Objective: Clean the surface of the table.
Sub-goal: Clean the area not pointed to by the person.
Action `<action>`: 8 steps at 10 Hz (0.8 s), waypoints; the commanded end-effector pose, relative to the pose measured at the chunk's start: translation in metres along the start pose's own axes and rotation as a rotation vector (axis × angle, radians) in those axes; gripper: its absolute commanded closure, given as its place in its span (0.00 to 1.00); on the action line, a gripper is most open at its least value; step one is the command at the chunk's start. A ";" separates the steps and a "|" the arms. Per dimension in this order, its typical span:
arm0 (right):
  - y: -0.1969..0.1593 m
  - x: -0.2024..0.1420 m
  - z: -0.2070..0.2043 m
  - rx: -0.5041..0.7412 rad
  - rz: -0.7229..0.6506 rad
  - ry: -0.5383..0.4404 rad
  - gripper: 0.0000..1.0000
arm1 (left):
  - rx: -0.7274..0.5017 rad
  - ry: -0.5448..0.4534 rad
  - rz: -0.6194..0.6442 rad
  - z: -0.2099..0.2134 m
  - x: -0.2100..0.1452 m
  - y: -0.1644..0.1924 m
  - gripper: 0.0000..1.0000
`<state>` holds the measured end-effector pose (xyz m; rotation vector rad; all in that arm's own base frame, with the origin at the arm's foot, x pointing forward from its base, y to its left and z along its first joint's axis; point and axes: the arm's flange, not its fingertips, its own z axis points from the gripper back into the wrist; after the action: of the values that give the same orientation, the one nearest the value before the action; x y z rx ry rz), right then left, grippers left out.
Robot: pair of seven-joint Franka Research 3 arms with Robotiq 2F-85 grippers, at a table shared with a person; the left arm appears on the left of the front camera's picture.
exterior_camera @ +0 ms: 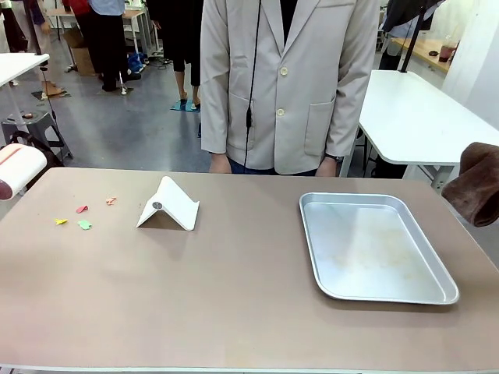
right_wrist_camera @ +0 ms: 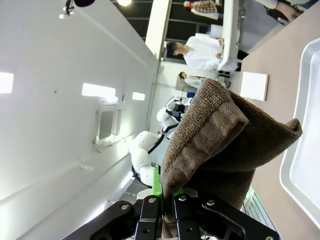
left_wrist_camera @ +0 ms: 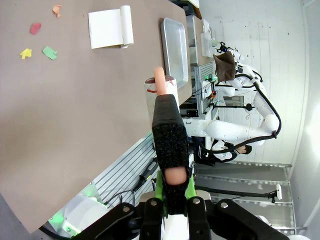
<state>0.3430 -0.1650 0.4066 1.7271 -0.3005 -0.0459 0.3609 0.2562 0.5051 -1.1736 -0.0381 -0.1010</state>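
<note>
The taupe-brown table (exterior_camera: 234,296) carries several small coloured paper scraps (exterior_camera: 82,216) near its left end; the same scraps (left_wrist_camera: 40,42) appear in the left wrist view. My left gripper (left_wrist_camera: 172,192) is shut on a roller tool (left_wrist_camera: 169,135) with a peach grip, held off the table's left edge, its white head (exterior_camera: 15,170) at the picture's left border. My right gripper (right_wrist_camera: 162,192) is shut on a folded brown cloth (right_wrist_camera: 220,135), which hangs past the table's right end (exterior_camera: 479,183).
A white folded card (exterior_camera: 168,204) stands tent-like left of centre. A silver metal tray (exterior_camera: 374,199) lies on the right half. A person in a beige jacket (exterior_camera: 288,86) stands at the far edge. A white table (exterior_camera: 421,109) is behind on the right.
</note>
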 end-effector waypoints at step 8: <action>0.006 -0.001 0.000 0.005 0.000 0.003 0.93 | 0.390 -0.336 -0.027 -0.028 0.026 0.038 0.84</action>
<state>0.3429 -0.1652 0.4067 1.7269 -0.3011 -0.0458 0.3939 0.2573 0.4651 -0.8168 -0.3184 0.0719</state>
